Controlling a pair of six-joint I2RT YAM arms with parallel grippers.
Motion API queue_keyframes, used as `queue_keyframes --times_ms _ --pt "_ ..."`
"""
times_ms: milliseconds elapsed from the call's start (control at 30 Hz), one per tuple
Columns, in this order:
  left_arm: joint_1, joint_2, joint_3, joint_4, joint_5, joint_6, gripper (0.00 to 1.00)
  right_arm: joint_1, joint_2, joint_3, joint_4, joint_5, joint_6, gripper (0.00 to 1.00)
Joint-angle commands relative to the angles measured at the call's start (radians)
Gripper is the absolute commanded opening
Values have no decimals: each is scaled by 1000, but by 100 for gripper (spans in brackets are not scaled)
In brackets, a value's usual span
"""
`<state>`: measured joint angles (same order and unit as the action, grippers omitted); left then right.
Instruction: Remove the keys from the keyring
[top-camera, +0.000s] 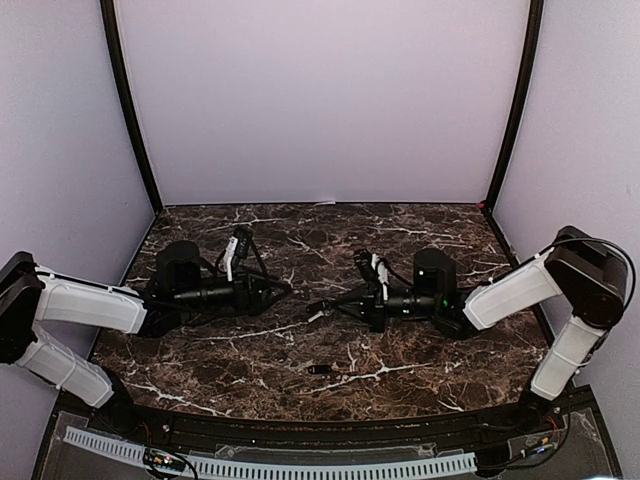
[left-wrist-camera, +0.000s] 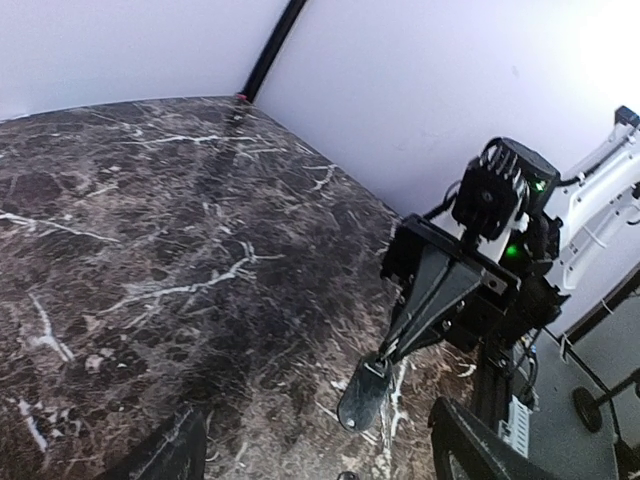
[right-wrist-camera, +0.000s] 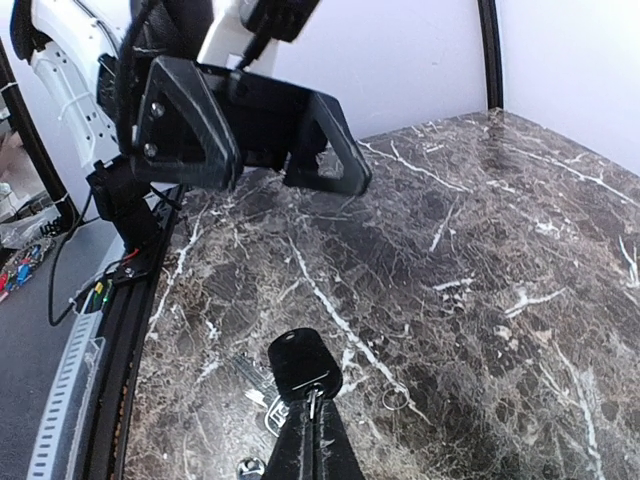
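A dark marble table (top-camera: 420, 225), veined in white, fills the booth between pale walls (top-camera: 320, 90) and black corner posts (top-camera: 130, 110). A slotted white strip (top-camera: 300, 466) runs along its near edge. The left arm (top-camera: 85, 305) and right arm (top-camera: 515, 290) reach in from either side and are held well above the middle of the table, their tools facing each other, near but apart.

The left gripper (left-wrist-camera: 315, 460) is spread wide and holds nothing; its fingers frame the view of the tool opposite. The right gripper (right-wrist-camera: 312, 428) is clenched on a black-headed key (right-wrist-camera: 303, 365). It pinches the key at the base of the head, so that the head sticks out past the fingertips, well above the marble.

Just beside that key, towards the near edge, silvery keys (right-wrist-camera: 256, 388) show; whether they are joined to it cannot be told. A thin wire ring (right-wrist-camera: 394, 400) shows just beside the right fingertips, on the far side from the silvery keys. Nearer the front edge, well apart from both tools, a dark oblong piece (top-camera: 322, 369) with a pale glint lies alone on the table.
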<state>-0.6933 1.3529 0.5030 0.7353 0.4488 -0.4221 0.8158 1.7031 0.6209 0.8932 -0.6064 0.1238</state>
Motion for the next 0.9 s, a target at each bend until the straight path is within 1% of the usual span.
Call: queue_keyframes --times_ms 0,100,167,233,300,367,400,533,700,733,767,833,867 --pt "2 76 84 61 228 -41 79 1 -111 29 -39 -45 0 0" --pt "0 121 137 81 269 -88 81 2 -183 53 -118 -61 -35 0" --pt "-2 151 208 49 312 -101 89 2 -215 66 -161 -71 -50 0" --pt "-12 179 256 47 345 -113 90 2 -240 77 -195 -80 -58 0" --pt "-17 203 282 94 421 -152 90 2 -256 87 -228 -86 -68 0" --pt "-17 226 299 153 474 -195 90 3 -273 93 -250 -83 -80 0" --pt "-19 239 313 157 492 -204 90 3 -281 97 -260 -82 -86 0" --pt "-37 282 351 143 534 -208 86 5 -300 111 -298 -75 -114 0" --pt "-56 309 403 25 532 -157 84 5 -315 120 -309 -71 -131 0" --pt "-60 314 407 19 537 -155 82 5 -315 121 -312 -73 -135 0" --pt "-62 317 409 30 545 -159 76 5 -315 124 -316 -73 -138 0" --pt "-64 323 405 74 568 -184 48 5 -314 127 -325 -72 -148 0" --pt "-64 328 406 95 579 -201 36 4 -315 126 -326 -68 -152 0"
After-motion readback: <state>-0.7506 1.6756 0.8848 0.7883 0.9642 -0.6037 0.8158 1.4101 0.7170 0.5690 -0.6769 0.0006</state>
